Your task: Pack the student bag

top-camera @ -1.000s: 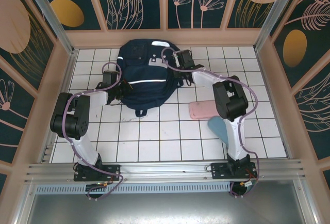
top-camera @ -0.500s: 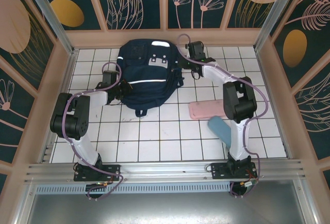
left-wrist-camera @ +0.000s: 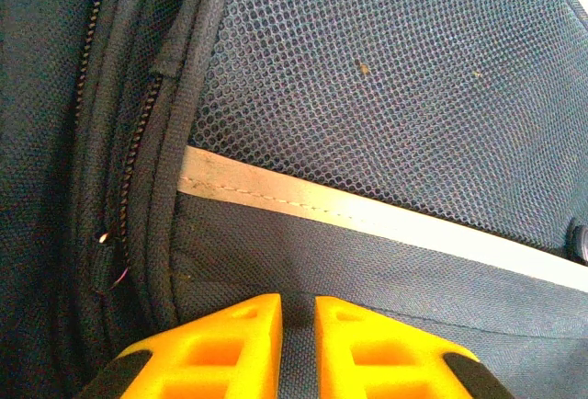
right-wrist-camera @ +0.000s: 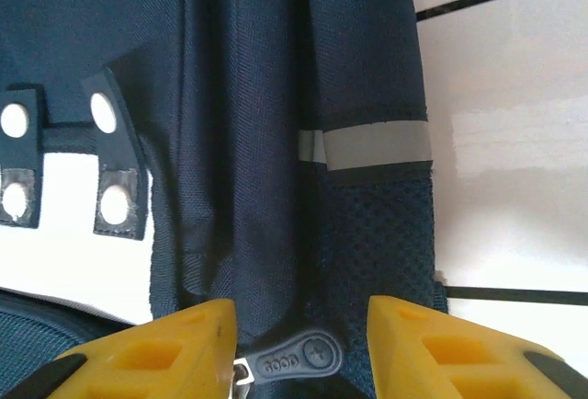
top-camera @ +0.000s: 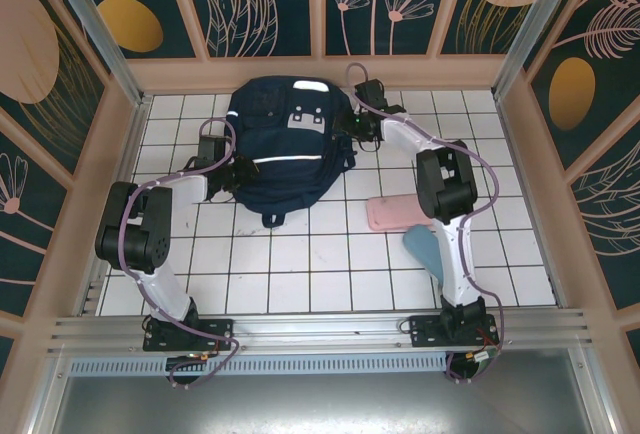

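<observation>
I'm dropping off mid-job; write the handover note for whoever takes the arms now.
Left gripper: fingers nearly together against the student bag, on its left side; grip on fabric unclear.
Right gripper: open, straddling a zipper pull at the bag's upper right edge.
Bag lies flat, far centre. Pink case and blue item lie outside it, on its near right.
Done: nothing visibly packed. Left: unzip, load items.

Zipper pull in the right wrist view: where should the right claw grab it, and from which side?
Pinch the flat rubbery tab of the zipper pull. It lies flat on the student bag, between the right claw's open fingers, so come straight down, probably turning the wrist so the pads close across its narrow width.
</observation>
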Robot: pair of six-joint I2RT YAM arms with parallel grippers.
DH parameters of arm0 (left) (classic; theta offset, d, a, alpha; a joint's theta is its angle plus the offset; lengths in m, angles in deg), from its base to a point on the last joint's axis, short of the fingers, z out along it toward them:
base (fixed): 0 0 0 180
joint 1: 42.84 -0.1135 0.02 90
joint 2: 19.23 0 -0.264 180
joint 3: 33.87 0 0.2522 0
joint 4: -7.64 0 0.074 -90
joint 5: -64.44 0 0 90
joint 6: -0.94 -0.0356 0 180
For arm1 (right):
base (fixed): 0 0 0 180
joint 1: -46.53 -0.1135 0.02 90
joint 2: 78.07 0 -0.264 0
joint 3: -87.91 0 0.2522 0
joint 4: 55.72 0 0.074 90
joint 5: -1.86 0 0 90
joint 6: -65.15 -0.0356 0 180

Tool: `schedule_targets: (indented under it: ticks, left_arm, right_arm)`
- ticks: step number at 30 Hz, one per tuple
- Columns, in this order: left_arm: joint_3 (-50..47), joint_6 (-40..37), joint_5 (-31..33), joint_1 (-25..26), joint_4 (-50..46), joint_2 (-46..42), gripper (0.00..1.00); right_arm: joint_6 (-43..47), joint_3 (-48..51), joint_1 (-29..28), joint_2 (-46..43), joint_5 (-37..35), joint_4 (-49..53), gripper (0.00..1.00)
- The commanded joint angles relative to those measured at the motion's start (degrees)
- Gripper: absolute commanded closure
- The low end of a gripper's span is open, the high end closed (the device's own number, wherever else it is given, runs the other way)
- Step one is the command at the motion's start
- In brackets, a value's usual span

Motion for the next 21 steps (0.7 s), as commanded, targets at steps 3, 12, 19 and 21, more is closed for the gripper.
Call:
schedule_targets:
  ticks: [3, 12, 19, 21]
  left_arm:
    - [-1.91, -1.20, 0.46, -0.25, -10.19, 2.46, 0.81]
    - [-2.01, -1.01, 0.31, -0.29, -9.80, 3.53, 0.81]
    - [-2.04, -0.78, 0.51, -0.25, -9.71, 3.39, 0.81]
    - [-2.14, -0.79, 0.49, -0.32, -9.67, 3.38, 0.81]
  right_arm:
    - [-0.78, -2.89, 0.52, 2.01, 4.66, 1.52, 0.60]
    - [0.15, -1.48, 0.88, 2.91, 6.25, 1.30, 0.71]
    - [1.13, -0.87, 0.81, 0.25, 3.70, 1.75, 0.90]
    - [2.07, 0.49, 0.62, -1.69, 2.10, 1.31, 0.93]
